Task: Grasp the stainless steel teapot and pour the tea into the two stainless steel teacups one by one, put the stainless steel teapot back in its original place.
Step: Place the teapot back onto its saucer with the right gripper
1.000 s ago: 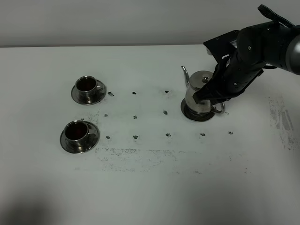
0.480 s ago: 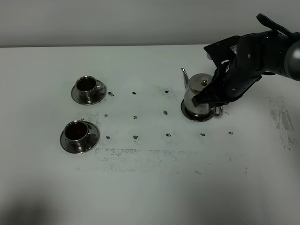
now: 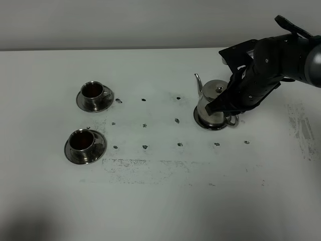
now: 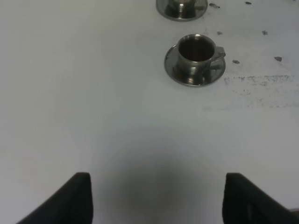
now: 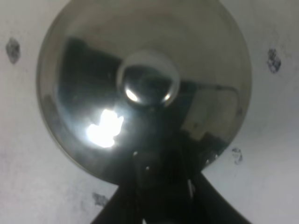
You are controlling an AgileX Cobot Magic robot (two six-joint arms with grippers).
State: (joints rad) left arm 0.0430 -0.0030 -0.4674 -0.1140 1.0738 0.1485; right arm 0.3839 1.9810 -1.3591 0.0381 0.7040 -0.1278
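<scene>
The stainless steel teapot (image 3: 212,97) stands upright on the flat steel disc (image 3: 209,124) at the right, spout to the left. My right gripper (image 3: 229,107) is shut on its loop handle. In the right wrist view the knobbed lid (image 5: 147,83) fills the frame, with the gripper (image 5: 161,186) closed at the handle. Two stainless steel teacups on saucers stand at the left, far (image 3: 93,91) and near (image 3: 81,141); both hold reddish-brown tea (image 3: 81,141). My left gripper (image 4: 156,200) is open and empty above bare table, short of the near cup (image 4: 196,50).
The white table (image 3: 165,191) carries small dark spots in rows between the cups and the teapot, and a smudged band across the front middle. The far cup's saucer (image 4: 181,10) shows at the edge of the left wrist view.
The teapot has come down and settled upright on the disc, with my right gripper still on its handle. The cups have not moved.
</scene>
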